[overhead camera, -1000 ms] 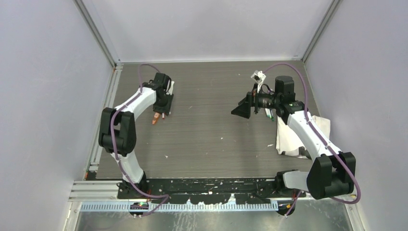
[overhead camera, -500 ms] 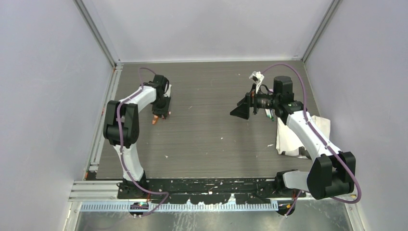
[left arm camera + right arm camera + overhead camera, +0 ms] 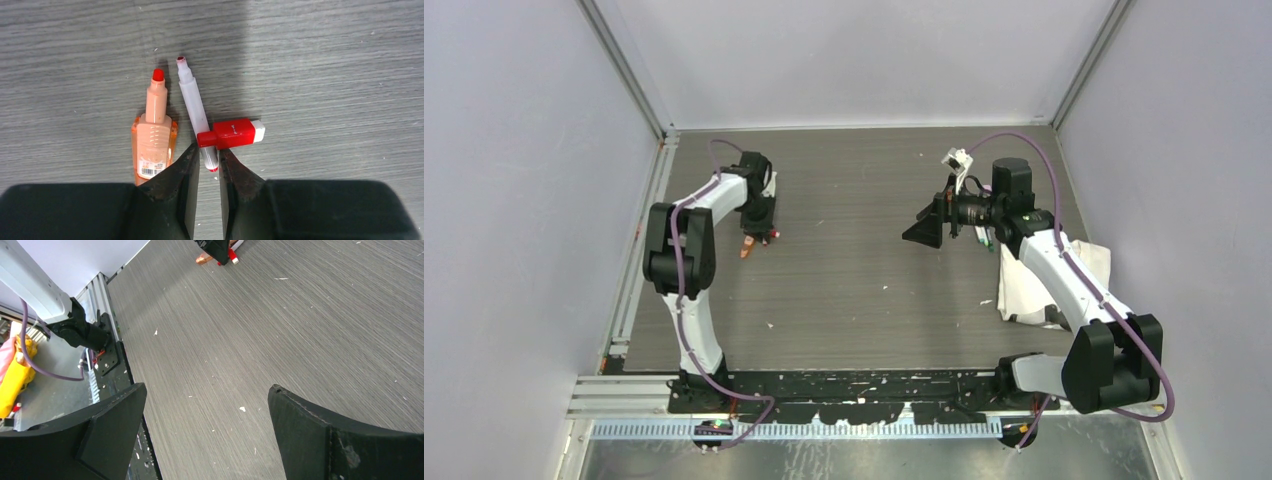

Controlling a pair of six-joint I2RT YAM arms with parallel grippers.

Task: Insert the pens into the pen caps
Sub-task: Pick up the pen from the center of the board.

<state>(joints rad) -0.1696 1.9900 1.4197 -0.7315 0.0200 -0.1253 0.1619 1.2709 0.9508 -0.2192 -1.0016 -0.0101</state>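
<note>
Table [image 3: 864, 290]: a dark wood-grain top that took up the middle of the overhead view, with the action in its upper left.
White cloth [image 3: 1029, 290]: lay crumpled at the right of the overhead view, under the right arm and well apart from the pen being worked.
Right gripper [image 3: 207, 390]: spread wide and empty, held above the table at the upper right of the overhead view, far from the pen.
Left gripper [image 3: 208, 155]: by far the nearer tool. It was narrowed to a slim gap at the bottom centre of its wrist view, with the pen's rear end between the fingertips. Whether they were pinching it could not be told.
Orange highlighter [image 3: 154, 135]: lay uncapped just left of the pen, roughly parallel to it, tip toward the top of the frame.
White pen [image 3: 192, 97]: lay flat, its long axis running up and slightly left from the fingertips, red nib at the far end.
Red cap [image 3: 230, 134]: lay crosswise against the pen's lower body, just above the right fingertip, white end pointing right.
Judgement: the cap was not on the nib and would need turning to line up with the pen.
</note>
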